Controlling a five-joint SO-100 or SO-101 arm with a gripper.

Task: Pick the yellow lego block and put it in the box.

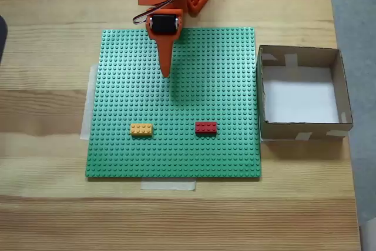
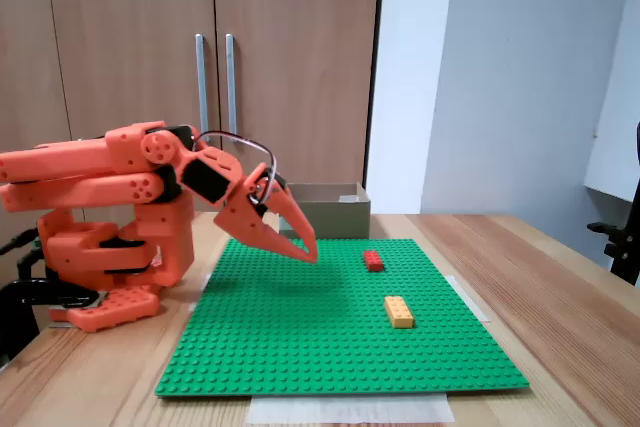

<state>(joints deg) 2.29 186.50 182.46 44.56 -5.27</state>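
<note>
The yellow lego block (image 1: 141, 129) sits on the green baseplate (image 1: 117, 151) toward its near left in the top-down fixed view, long side running left to right, with the red brick (image 1: 205, 127) level with it further right and well apart from it. The box (image 1: 346, 110) stands just beside the baseplate's right edge on the wooden worktop (image 1: 47, 216), open at the top, its white floor bare. The orange end effector (image 1: 165, 73) hangs over the far middle part of the baseplate, pointing down and toward the bricks; in the side-on fixed view its fingers (image 2: 300, 245) come together at a narrow tip (image 2: 308, 255) with nothing between them, so it looks clenched and empty, clear of both bricks. The pick has not begun. The block should be light, rigid and smooth-sided plastic, so it will not deform under a squeeze but could slip or twist if caught near a corner. It may also be pressed onto the baseplate studs, in which case it would resist a straight lift and a slight rock might free it; the pictures cannot settle that. The sensible hold is across the two long side walls at mid-length, fingers reaching down below the studded top, after opening wide enough to straddle the short width.
</note>
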